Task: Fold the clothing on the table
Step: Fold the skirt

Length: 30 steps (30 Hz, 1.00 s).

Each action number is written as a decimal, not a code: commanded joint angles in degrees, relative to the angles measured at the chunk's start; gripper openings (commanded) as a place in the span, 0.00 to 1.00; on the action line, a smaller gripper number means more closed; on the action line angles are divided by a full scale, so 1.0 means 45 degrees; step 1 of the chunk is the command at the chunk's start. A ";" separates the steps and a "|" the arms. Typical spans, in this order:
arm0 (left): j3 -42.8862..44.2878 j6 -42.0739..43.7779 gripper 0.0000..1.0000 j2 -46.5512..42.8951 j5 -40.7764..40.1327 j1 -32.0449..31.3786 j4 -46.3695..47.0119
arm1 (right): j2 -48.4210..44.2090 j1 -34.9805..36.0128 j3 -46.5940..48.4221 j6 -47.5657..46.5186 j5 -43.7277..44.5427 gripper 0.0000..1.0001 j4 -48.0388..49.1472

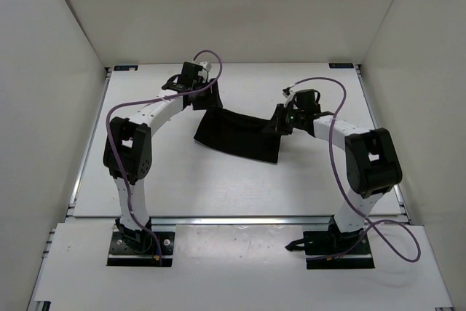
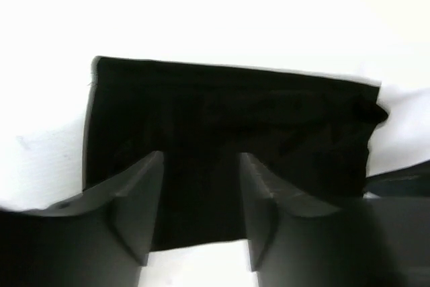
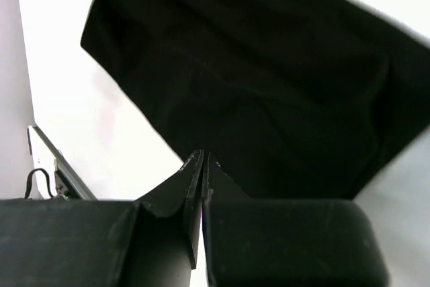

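The black clothing lies folded into a slanted band in the middle of the white table. My left gripper is at the band's far left end. In the left wrist view it stands open, its fingers straddling the near edge of the clothing without touching. My right gripper is at the band's right end. In the right wrist view it is shut, its tips closed above the edge of the clothing near a corner that the fingers hide.
White walls enclose the table on three sides. Metal rails run along the table's edges. Purple cables loop from both arms. The two black base plates sit at the near edge.
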 commanded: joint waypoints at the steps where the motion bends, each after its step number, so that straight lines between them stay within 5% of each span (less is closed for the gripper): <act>1: 0.0234 -0.0472 0.81 0.0080 -0.0336 0.0631 0.0309 | 0.0721 0.0004 0.1348 -0.0564 -0.0520 0.00 0.0370; 3: 0.0177 -0.0492 0.99 0.0081 -0.0552 0.0826 0.0386 | 0.1211 0.0024 0.1799 -0.0663 -0.0540 0.00 0.0252; 8: -0.0154 -0.0491 0.93 -0.0483 0.0188 0.1004 0.0992 | 0.1992 -0.0171 0.2638 -0.0955 -0.0579 0.00 -0.0080; 10: -0.0545 -0.0336 0.84 -0.0679 0.0442 0.0789 0.1207 | 0.2130 -0.0229 0.2756 -0.1033 -0.0521 0.00 -0.0177; 14: -0.1501 -0.0374 0.41 -0.0896 0.0893 -0.0068 0.1675 | 0.2461 -0.0502 0.2700 -0.1209 0.0043 0.00 -0.0723; 17: -0.1854 -0.0316 0.19 -0.0818 0.0932 -0.0714 0.1656 | 0.2424 -0.0738 0.2427 -0.1229 0.0163 0.00 -0.0900; 30: -0.3983 -0.0608 0.00 -0.1228 -0.0943 -0.1185 0.0934 | 0.2697 -0.1268 0.2562 -0.2106 0.0278 0.00 -0.1818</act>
